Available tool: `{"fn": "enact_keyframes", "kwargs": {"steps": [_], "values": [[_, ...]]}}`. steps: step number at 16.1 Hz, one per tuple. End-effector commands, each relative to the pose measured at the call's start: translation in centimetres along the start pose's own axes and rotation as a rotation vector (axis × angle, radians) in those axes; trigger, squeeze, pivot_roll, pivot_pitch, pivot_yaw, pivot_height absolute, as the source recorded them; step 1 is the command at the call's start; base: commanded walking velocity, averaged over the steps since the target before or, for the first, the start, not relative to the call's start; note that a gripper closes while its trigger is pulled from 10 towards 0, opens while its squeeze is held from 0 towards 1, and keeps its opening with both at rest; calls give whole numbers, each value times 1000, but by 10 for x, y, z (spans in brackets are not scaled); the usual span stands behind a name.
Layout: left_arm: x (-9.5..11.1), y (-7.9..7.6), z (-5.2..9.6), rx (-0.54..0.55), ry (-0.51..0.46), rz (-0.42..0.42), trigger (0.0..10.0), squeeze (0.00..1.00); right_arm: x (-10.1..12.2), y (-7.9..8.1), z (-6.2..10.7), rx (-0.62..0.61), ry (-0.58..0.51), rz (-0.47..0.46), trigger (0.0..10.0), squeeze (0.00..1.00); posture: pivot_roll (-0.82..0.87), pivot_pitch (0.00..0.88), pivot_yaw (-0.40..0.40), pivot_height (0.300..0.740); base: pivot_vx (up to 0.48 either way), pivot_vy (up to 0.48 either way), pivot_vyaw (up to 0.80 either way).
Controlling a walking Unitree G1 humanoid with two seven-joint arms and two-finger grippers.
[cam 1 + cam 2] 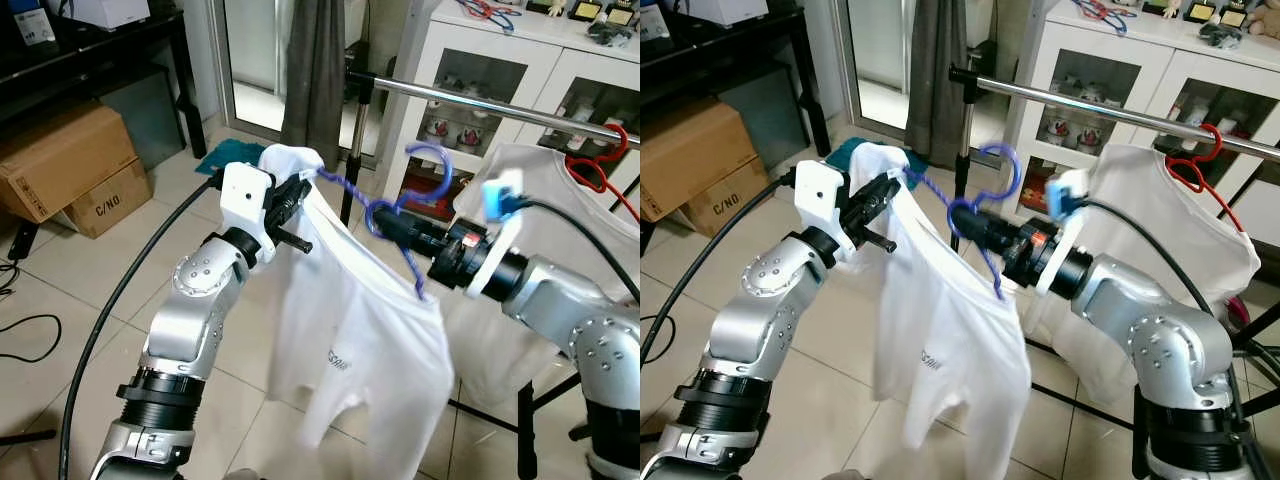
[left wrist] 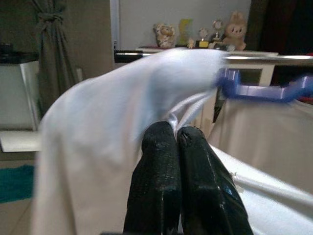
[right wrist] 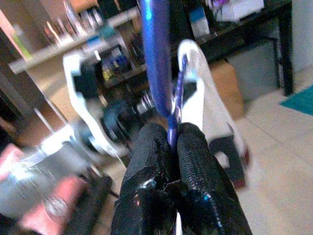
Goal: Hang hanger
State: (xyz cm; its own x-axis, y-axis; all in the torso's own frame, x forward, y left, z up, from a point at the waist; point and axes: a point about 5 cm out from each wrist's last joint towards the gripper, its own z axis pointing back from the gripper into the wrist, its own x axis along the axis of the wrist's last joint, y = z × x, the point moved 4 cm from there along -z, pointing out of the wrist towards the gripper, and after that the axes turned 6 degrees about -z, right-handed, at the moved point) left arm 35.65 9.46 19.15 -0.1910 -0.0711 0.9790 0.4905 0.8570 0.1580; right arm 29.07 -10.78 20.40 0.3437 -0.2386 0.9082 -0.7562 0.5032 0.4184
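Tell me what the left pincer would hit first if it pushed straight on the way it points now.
Probably the clothes rack: the left pincer, shut on the white shirt, points ahead toward it. Depth is unclear; it might pass just under it.

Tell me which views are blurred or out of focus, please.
Right wrist view: the background is smeared, and the blue hanger is soft, while the right end effector is fairly sharp. Left wrist view: the white shirt is soft. Both eye views are sharp.

Two hangers (image 1: 400, 210) (image 1: 592, 165), two white shirts (image 1: 350, 340) (image 1: 530, 180)
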Motion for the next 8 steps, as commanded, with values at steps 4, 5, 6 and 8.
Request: {"fn": "enact_keyframes", "kwargs": {"steps": [4,5,6,8], "values": [[40,1,-5,-106,-77,-74,0,0,-22,-2,-1,-41,126,70,0,0,-5,0,-55,740,0,0,0],[37,-2,-4,-143,-37,-106,0,0,-26,-5,-1,-65,143,92,0,0,2,0,-44,740,0,0,0],[36,-2,-4,-144,-26,-105,0,0,-26,-6,-1,-71,149,96,0,0,2,0,-44,740,0,0,0],[35,-9,-2,-205,6,-86,0,0,-33,-12,3,-121,200,118,0,0,-2,0,-34,740,0,0,0]]}}
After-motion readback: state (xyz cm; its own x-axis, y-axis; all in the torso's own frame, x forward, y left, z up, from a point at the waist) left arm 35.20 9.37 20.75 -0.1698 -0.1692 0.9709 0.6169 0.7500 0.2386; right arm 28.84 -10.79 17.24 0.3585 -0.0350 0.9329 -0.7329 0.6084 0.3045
